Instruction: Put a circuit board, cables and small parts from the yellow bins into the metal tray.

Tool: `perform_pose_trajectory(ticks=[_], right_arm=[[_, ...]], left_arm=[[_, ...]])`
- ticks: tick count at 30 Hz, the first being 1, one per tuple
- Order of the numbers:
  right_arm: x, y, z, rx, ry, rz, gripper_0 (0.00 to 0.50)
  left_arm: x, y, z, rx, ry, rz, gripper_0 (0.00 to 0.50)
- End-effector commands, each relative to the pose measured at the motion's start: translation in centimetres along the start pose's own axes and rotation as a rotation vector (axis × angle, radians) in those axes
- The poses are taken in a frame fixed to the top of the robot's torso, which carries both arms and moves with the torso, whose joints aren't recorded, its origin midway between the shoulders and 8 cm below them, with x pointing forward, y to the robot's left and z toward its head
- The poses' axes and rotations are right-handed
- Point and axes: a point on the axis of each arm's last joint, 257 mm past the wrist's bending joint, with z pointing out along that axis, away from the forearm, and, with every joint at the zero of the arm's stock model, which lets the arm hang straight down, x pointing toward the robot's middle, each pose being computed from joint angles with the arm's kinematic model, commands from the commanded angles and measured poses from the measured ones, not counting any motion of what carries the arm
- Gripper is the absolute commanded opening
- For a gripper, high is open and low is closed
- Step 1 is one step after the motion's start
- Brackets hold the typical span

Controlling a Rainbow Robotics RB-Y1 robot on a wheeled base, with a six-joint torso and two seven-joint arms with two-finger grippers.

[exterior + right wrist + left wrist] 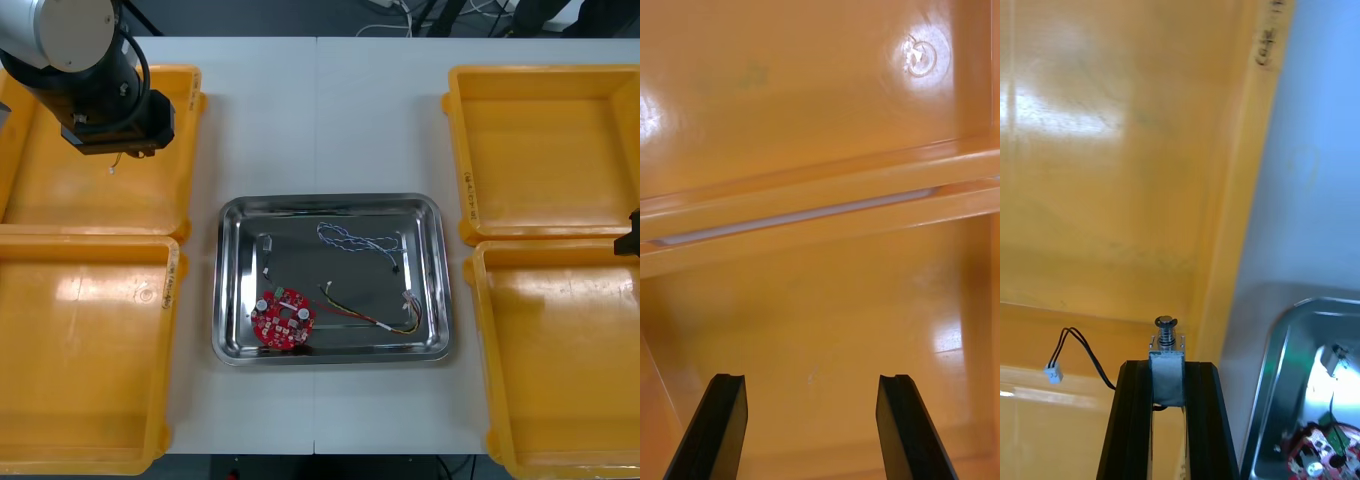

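Note:
My left gripper (1169, 373) is shut on a small metal part (1168, 358) with a thin black cable (1081, 346) and a white plug (1052, 373) hanging from it. It hovers over the far left yellow bin (40, 185), near that bin's inner wall. The metal tray (432, 262) holds a round red circuit board (283, 317), a blue and white cable (355, 240), a red and yellow cable (375, 315) and small metal parts (267, 244). My right gripper (811, 382) stands open above the floor of a right-hand bin, with nothing between its fingers.
Two yellow bins sit on the left, the near one (80, 350) bare. Two more stand on the right (540, 150), (560, 360), both bare inside. White table (320, 120) shows between the bins and beyond the tray. The tray's corner (1296, 352) lies close to my left fingers.

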Motion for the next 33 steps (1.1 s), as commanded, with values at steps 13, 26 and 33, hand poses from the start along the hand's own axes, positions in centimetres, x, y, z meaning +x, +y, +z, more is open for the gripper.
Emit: perform_pose_trajectory(ticks=[13,26,33], right_arm=[[-0.4,-1.6,-1.2,0.034,-0.047,-0.050,0.500],[0.2,-1.0,-1.2,0.032,-0.060,-0.127,0.500],[-0.2,-1.6,-1.2,0.057,-0.074,-0.186,0.500]], left_arm=[[5.5,-14.4,-1.6,0.119,-0.047,0.167,0.000],[8.9,-19.2,3.0,0.147,-0.035,0.159,0.000],[9.6,-19.1,5.5,0.125,-0.016,0.159,0.000]])
